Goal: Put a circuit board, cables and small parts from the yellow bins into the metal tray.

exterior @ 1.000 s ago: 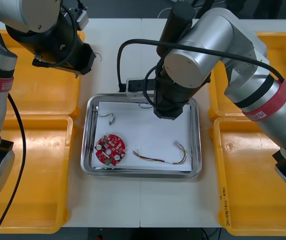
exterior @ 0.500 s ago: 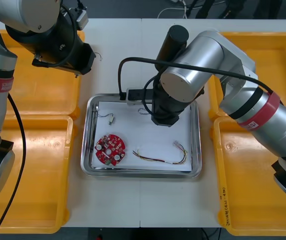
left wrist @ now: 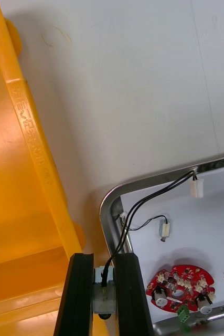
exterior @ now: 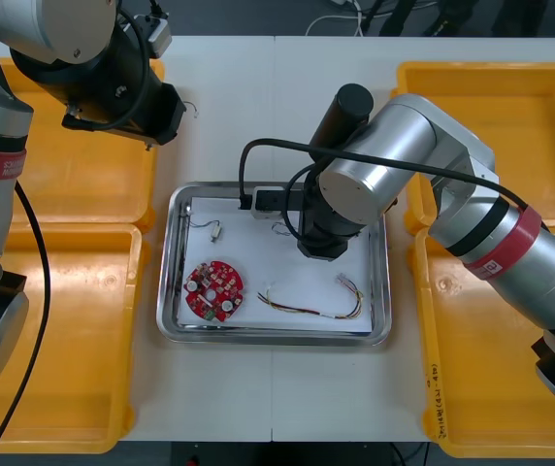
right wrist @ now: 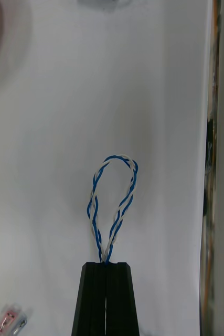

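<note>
Over the white floor of the shiny rectangular metal tray (exterior: 164,282), toward its far side: right pincer (right wrist: 106,264), clenched on a twisted blue and white cable (right wrist: 117,156); holds the loop out ahead of the fingertips. In the tray's near half: round red circuit board (exterior: 214,289) left, thin red and yellow cable (exterior: 311,309) right. Near the far left corner: small metal part (exterior: 217,231) on a thin wire. Beside the far left yellow plastic bin (exterior: 74,184), above the light bench (exterior: 258,97): left pincer (left wrist: 104,255), grasping the grey end of a thin black cable (left wrist: 153,199); white plug at the other end, hanging in the air close to the pincer.
</note>
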Controlling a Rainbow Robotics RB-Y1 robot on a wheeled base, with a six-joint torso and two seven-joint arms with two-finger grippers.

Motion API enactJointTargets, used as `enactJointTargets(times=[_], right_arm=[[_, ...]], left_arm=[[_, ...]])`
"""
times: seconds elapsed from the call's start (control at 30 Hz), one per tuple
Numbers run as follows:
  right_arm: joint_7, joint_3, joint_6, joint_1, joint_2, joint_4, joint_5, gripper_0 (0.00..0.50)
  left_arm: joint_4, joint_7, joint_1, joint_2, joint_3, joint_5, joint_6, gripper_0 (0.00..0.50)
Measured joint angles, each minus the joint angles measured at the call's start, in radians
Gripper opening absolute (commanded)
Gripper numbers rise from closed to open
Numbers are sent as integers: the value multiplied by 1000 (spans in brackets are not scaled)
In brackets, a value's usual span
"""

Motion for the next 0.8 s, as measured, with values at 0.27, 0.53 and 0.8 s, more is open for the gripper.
enactJointTargets(times=[0.27,0.53,0.8], right_arm=[[3,0,-15,8,0,0,9,415],[3,0,-15,9,0,0,12,500],[3,0,-12,9,0,0,15,500]], left_arm=[[-2,0,1,0,0,0,0,0],[-9,0,6,0,0,0,0,0],[-10,0,8,0,0,0,0,0]])
